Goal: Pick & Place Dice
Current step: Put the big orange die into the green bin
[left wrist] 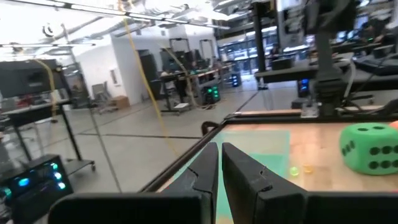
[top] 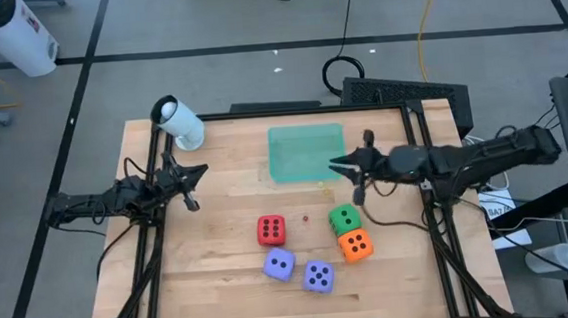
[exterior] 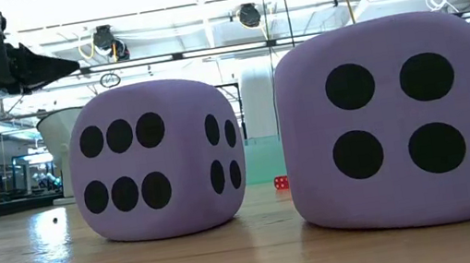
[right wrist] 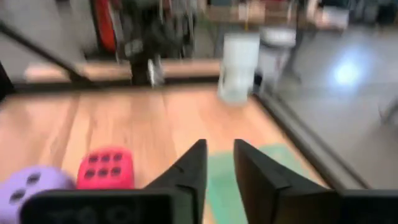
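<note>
The wooden surface (top: pixel 222 274) has bare room left of the dice (top: pixel 316 252), clustered near its front edge; farther back, the right gripper (top: pixel 336 162) hovers empty over the green box (top: pixel 298 150), fingers slightly parted; the left gripper (top: pixel 200 171) waits at the left edge, fingers nearly closed

Layout, seen from above: open translucent green box (top: pixel 307 151) at the table's far centre; red soft cube die (top: pixel 271 230) left of green die (top: pixel 344 218); orange die (top: pixel 355 244) touching the green die's near side; two lavender dice (top: pixel 279 266) (top: pixel 318 276) nearest the front edge.
</note>
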Controlling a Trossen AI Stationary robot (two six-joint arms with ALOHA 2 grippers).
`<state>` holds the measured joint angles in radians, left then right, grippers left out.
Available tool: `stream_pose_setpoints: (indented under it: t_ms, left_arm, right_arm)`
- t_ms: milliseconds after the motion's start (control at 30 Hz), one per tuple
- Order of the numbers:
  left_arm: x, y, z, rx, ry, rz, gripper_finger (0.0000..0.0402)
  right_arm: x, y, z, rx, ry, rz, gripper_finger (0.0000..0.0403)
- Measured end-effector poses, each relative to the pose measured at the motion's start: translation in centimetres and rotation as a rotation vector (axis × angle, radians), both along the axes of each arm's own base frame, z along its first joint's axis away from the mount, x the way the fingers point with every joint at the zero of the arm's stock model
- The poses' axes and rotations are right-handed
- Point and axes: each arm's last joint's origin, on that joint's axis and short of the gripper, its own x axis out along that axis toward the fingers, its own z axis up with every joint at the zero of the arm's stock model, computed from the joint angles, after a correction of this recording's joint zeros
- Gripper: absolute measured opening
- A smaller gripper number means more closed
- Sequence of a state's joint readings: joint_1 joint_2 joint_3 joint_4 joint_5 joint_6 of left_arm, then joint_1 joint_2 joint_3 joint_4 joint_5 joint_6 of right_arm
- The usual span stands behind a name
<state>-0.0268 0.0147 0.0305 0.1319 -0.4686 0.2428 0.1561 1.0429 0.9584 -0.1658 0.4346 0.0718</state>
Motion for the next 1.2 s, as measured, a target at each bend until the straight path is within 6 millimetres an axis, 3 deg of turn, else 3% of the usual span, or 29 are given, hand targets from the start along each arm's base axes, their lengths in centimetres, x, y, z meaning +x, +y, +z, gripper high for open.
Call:
stream_pose_setpoints:
  t_ms: [200,300,433,600,733,1033,1200]
  left_arm:
    - [0.0,0.0,0.0,0.036,0.019,0.017,0.0031]
    - [0.0,0.0,0.0,0.063,0.028,0.021,0.0031]
    - [-0.1,0.0,0.2,0.066,0.007,0.022,0.0031]
    - [0.0,0.0,0.3,0.063,0.001,0.014,0.0031]
    - [0.0,0.0,0.3,0.057,-0.002,0.013,0.0031]
    - [0.0,0.0,0.2,0.015,-0.013,0.005,0.0031]
    - [0.0,0.0,0.2,0.015,-0.013,0.005,0.0031]
  right_arm:
    - [2.5,4.3,4.4,0.057,0.246,-0.001,0.0140]
    - [3.6,6.7,5.2,0.092,0.337,-0.031,0.0153]
    - [3.9,8.2,5.4,0.232,0.501,-0.183,0.0153]
    - [3.7,9.5,3.5,0.488,0.783,-0.400,0.0139]
    - [3.8,10.7,1.3,0.570,0.947,-0.495,0.0125]
    - [3.3,11.1,-1.7,0.609,0.971,-0.617,0.0104]
    - [3.6,10.6,-3.4,0.658,1.000,-0.666,0.0115]
